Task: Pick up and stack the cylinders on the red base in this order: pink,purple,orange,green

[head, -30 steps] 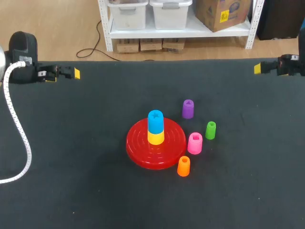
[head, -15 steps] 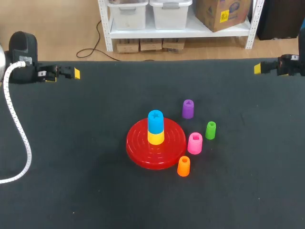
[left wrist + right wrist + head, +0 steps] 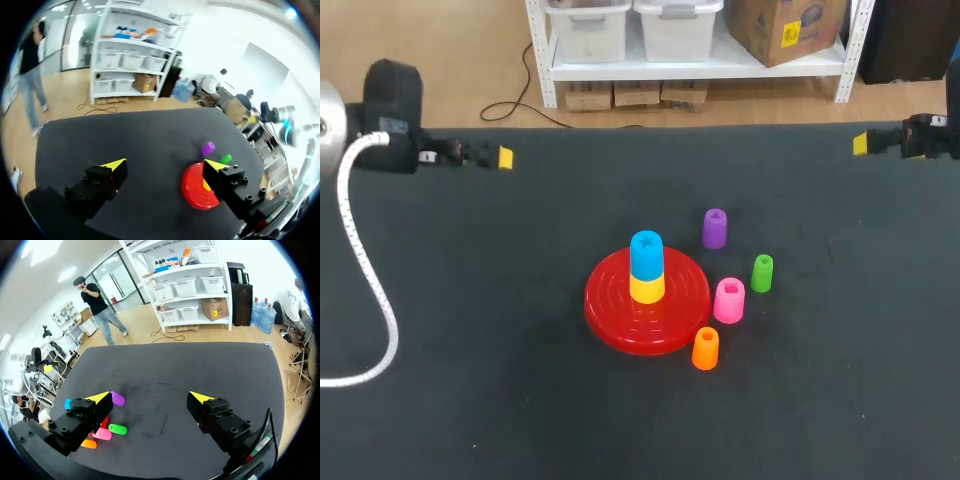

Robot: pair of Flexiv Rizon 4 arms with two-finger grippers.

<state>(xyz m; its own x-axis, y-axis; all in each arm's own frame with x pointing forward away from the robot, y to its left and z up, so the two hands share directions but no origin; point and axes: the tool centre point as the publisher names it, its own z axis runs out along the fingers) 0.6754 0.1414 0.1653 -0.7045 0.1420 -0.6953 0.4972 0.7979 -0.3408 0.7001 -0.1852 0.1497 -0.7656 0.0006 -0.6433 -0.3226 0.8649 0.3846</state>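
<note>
Your left hand [image 3: 504, 158] has slid inward along the far edge of the counter [image 3: 470, 400] since a second ago. Your right hand [image 3: 861, 143] and every cylinder sit as they did.

Items on your counter, nearest first:

- Orange cylinder [image 3: 705, 348]: upright, on the counter just beside the near right rim of the red base.
- Red base [image 3: 610, 310]: round disc, mid-counter.
- Yellow cylinder [image 3: 647, 288]: upright at the base's centre.
- Blue cylinder [image 3: 646, 252]: stacked on the yellow one.
- Pink cylinder [image 3: 729, 300]: upright, on the counter just beside the base's right rim.
- Green cylinder [image 3: 762, 272]: upright, near the pink one, a little beyond it and further right, not touching.
- Purple cylinder [image 3: 715, 228]: upright, beyond the base on its right, apart from the rest.
- Cable [image 3: 365, 290]: white, looping from your left arm over the counter's left side.
- Left hand: over the far left edge, fingers spread wide, nothing between them.
- Right hand: over the far right corner, fingers spread wide, holding nothing, well apart from the cylinders.
</note>
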